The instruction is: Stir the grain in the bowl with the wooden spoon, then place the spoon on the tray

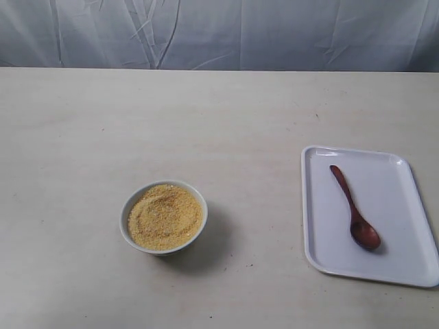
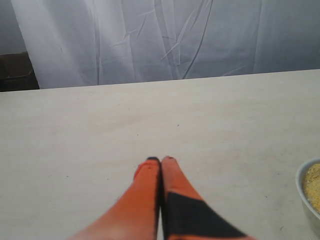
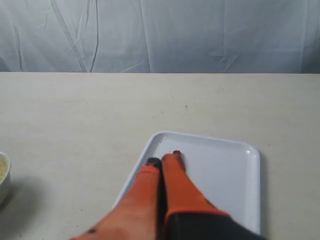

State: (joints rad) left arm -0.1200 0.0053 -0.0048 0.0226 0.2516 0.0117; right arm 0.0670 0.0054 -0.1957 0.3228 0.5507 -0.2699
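Nearest the exterior camera, the bowl [image 1: 127, 221] stands on the left side of the table [image 1: 206, 116], filled almost to its rim with grain [image 1: 165, 216] that carries a shallow ring-shaped groove. The tray [image 1: 394, 188] lies well apart from it on the right. The wooden spoon [image 1: 354, 216] lies flat inside the tray, a little slanted, with its scoop toward the near edge and its handle pointing away. It touches neither the bowl nor the grain.

The left gripper [image 2: 161, 160] hangs over bare table with its two orange fingers pressed together tip to tip. The bowl's rim just shows at the edge of the left wrist view, off to one side. The right gripper [image 3: 164, 159] is likewise closed tight. Its fingers reach over the near corner of the tray and cover part of it in the right wrist view.

The table is pale beige with a faint grain and a few small dark specks. Behind its far edge hangs a creased white cloth [image 1: 219, 34] that closes off the room.
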